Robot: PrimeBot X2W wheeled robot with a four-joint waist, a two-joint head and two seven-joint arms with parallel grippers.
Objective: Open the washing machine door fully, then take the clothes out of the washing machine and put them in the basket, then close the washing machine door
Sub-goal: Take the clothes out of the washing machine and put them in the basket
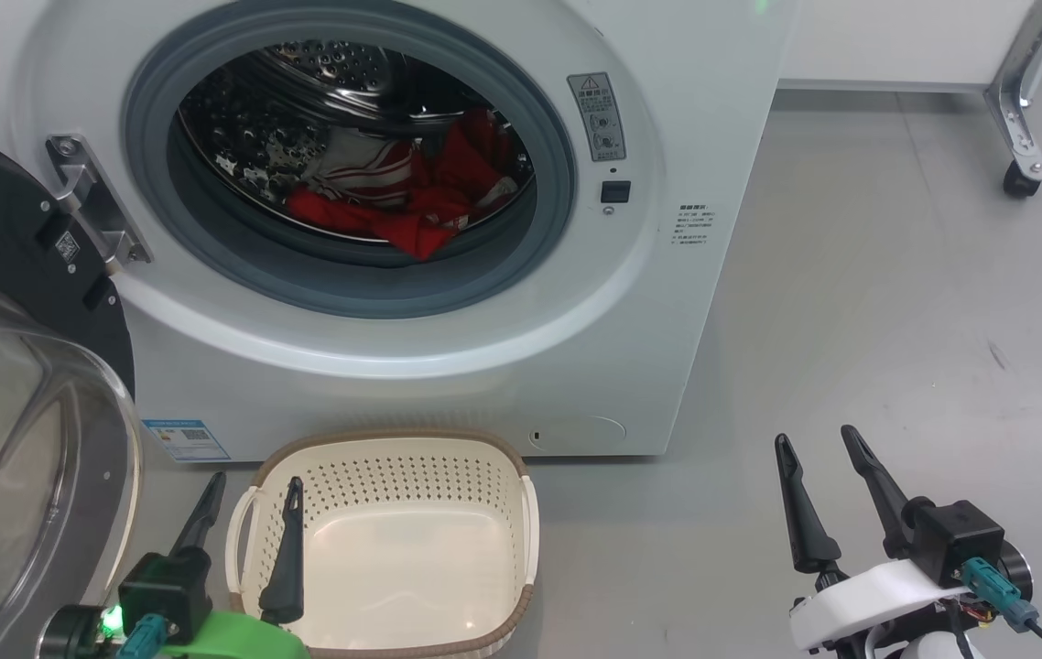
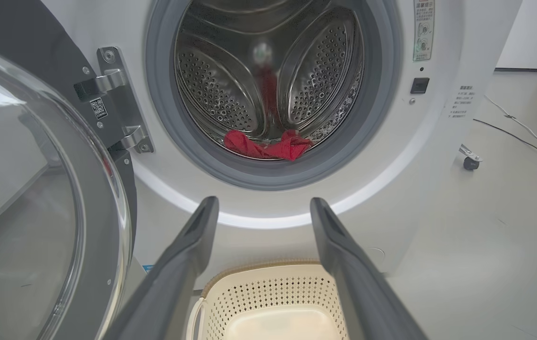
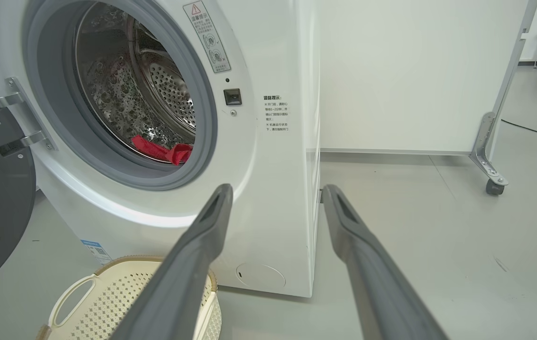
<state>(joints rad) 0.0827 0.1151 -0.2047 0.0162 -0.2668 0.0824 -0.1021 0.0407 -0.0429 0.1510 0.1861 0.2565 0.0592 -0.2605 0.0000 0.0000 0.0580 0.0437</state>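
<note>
The mouth of the washing machine (image 1: pixel 448 366) is left unblocked by the washing machine door (image 1: pixel 17 439), swung left; the floor (image 1: pixel 631 522) below is occupied by the basket (image 1: pixel 384 436).

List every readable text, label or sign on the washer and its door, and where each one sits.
"温馨提示:": heading of the printed note on the washing machine front; the lines below it are too small to read.
Red warning triangle: top of the grey sticker beside the drum opening; its text is too small.
Blue label, low on the front: QR code, text unreadable.
QR tag on the washing machine door: unreadable.
</note>
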